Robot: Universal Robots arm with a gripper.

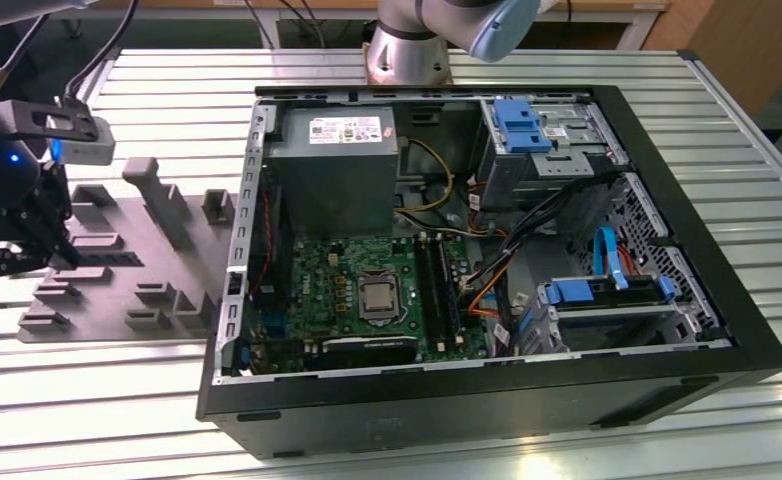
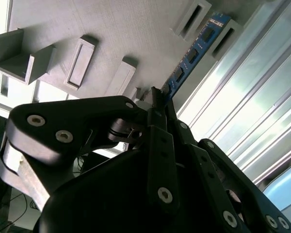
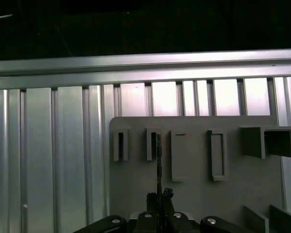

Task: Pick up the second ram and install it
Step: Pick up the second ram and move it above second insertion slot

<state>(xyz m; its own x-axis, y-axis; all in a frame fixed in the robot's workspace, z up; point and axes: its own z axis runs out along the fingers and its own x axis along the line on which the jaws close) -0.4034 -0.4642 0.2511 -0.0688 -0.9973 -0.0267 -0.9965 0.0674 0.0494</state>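
The second ram [image 2: 194, 51] is a thin blue circuit stick with dark chips, seen nearly edge-on in the first wrist view and at a slant in the second. My gripper [image 2: 157, 97] is shut on one end of it, and the stick runs out from between the black fingers [image 2: 160, 141]. Its far end lies by two narrow slot holders [image 2: 196, 17] of the grey fixture plate [image 2: 87, 29]. In the exterior view, my gripper [image 1: 24, 245] hangs over the left edge of that plate [image 1: 138, 260], well to the left of the open computer case [image 1: 711, 330].
Inside the case lie the green motherboard [image 1: 344, 265] with long black slots [image 1: 434, 285], a grey power supply [image 1: 331, 170], blue drive brackets [image 1: 525, 125] and loose cables. The ribbed metal table [image 1: 98, 390] runs all around. Upright blocks [image 1: 144, 185] stand on the fixture plate.
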